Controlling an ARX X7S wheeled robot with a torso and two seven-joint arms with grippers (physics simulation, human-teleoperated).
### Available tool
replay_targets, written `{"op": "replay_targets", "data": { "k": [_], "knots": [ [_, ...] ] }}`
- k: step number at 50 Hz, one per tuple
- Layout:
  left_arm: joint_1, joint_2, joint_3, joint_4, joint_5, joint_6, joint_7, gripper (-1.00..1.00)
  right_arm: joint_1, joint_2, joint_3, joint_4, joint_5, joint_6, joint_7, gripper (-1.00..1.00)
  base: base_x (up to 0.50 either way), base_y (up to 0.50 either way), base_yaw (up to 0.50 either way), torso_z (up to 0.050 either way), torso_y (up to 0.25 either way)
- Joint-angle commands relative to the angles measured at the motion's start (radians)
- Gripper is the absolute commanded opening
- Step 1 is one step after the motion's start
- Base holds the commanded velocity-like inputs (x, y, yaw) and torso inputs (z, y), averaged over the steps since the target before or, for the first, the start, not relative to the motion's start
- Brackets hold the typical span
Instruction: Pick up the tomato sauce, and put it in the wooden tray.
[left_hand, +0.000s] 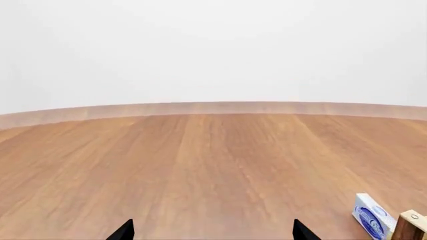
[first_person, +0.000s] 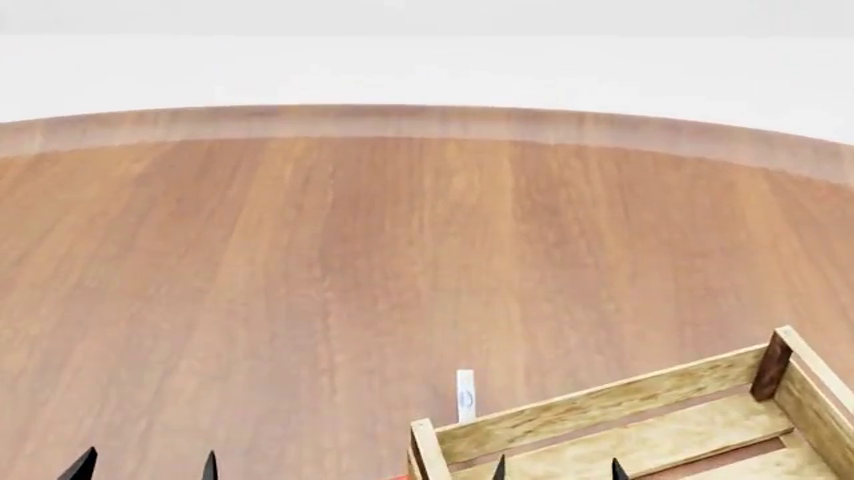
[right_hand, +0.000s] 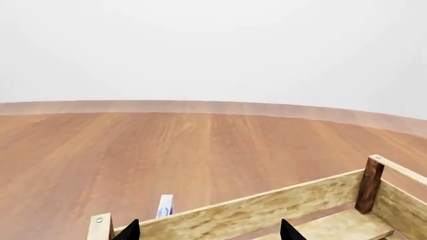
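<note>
The can is not showing in any view; only a red sliver at the head view's bottom edge beside the tray (first_person: 641, 405) is hinting at it. Both grippers, left (first_person: 144, 465) and right (first_person: 557, 468), are hanging with jaws spread wide, empty. A rigid, smooth tin is probably calling for a firm mid-body grasp

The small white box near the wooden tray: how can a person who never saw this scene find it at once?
Find the wooden tray at the near right of the wooden floor. Just beyond its far wall, near its left corner post, stands the small box. It is the only white object with blue print.
</note>
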Motion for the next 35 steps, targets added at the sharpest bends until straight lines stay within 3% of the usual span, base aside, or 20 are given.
{"op": "replay_targets", "data": {
  "k": [1, 13, 35],
  "knots": [
    [0.000, -0.009, 0.010, -0.002, -0.009, 0.004, -0.009, 1.00, -0.001, 0.006, -0.011, 0.007, 0.000, -0.019, 0.015, 1.00, 0.00, 0.00, 0.00, 0.000, 0.000],
    [-0.009, -0.016, 0.019, -0.015, -0.015, 0.010, -0.016, 1.00, 0.001, 0.011, -0.018, -0.001, 0.005, -0.008, 0.034, 1.00, 0.00, 0.00, 0.00, 0.000, 0.000],
    [-0.007, -0.029, 0.033, 0.002, -0.026, -0.002, -0.036, 1.00, -0.155, 0.049, -0.088, -0.289, -0.099, -0.013, 0.104, 1.00, 0.00, 0.00, 0.00, 0.000, 0.000]
  ]
}}
